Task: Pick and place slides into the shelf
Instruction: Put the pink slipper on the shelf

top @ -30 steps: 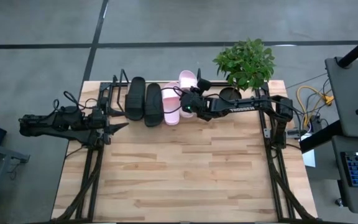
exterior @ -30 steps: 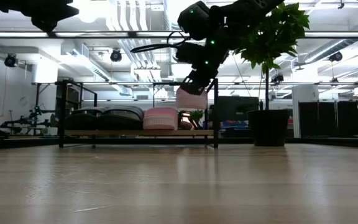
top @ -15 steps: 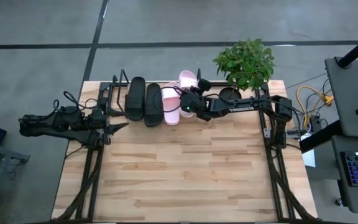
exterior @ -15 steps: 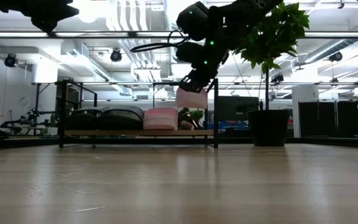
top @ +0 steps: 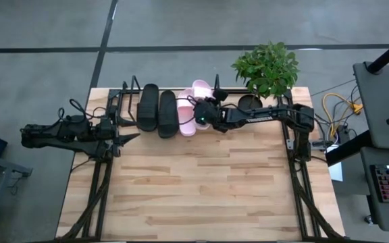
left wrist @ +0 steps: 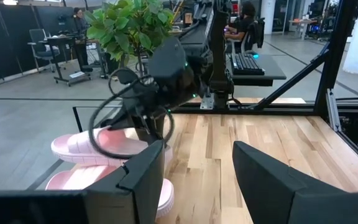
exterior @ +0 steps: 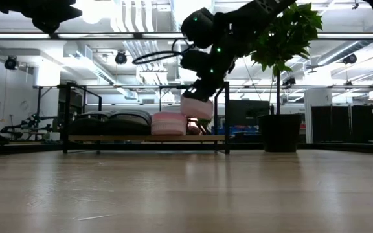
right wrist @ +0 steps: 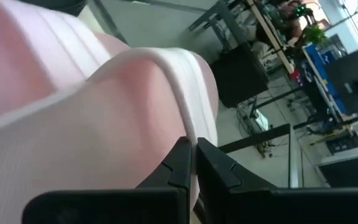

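Note:
The shelf (top: 128,101) stands at the table's far edge. Two black slides (top: 157,110) and one pink slide (top: 186,116) lie side by side on its board (exterior: 144,138). My right gripper (top: 203,110) is above the shelf's right end, shut on the second pink slide (top: 201,89), which also shows in the low view (exterior: 197,109). My left gripper (top: 125,138) waits open at the table's left side, near the shelf's left end; its fingers stand apart in the left wrist view (left wrist: 197,180). My right gripper pinches a thin pale edge (right wrist: 188,134) of the pink slide between its two fingers (right wrist: 179,168); which part of the slide this edge is I cannot tell. It comes from above, slanting in from the table's right. The slide hangs below it, slightly tilted, clear of the board.
A potted plant (top: 265,67) stands at the table's far right, just right of the shelf. The shelf's black uprights (exterior: 226,116) rise beside the held slide. Bare wooden tabletop (top: 201,182) spreads across the near half. Desks and equipment lie beyond the table.
My right gripper has carried the pink slide a little down and toward the table's left, closer to the shelf board and the pink slide lying there. The slide stays hanging in the shut fingers.

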### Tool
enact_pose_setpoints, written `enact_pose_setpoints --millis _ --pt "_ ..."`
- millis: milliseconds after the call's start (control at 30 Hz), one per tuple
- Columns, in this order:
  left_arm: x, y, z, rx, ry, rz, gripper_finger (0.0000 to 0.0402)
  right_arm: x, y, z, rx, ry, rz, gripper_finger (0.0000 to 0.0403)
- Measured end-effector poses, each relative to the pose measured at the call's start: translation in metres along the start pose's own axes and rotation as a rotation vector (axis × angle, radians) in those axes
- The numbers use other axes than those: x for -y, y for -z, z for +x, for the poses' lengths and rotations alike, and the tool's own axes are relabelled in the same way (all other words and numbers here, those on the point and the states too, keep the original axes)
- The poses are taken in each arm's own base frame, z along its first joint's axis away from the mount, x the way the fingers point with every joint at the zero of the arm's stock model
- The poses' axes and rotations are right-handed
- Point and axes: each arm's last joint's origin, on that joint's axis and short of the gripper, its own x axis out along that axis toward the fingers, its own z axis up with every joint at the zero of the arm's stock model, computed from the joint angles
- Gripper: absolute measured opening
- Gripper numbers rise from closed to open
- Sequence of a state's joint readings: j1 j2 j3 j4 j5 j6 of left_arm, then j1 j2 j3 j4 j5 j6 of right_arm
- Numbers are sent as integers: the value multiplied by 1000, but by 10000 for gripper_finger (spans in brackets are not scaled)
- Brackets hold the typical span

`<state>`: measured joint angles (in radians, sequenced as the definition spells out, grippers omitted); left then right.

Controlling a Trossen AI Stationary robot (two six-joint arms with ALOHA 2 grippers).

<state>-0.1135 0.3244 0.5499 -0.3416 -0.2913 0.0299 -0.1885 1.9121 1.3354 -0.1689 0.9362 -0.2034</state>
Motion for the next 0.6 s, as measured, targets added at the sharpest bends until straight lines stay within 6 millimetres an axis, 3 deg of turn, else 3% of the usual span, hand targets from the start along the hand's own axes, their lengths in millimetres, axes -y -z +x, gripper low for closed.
enact_pose_setpoints --millis 600 --pt "0 0 0 0 0 -20 176 -2 -2 -13 -20 60 -117 8"
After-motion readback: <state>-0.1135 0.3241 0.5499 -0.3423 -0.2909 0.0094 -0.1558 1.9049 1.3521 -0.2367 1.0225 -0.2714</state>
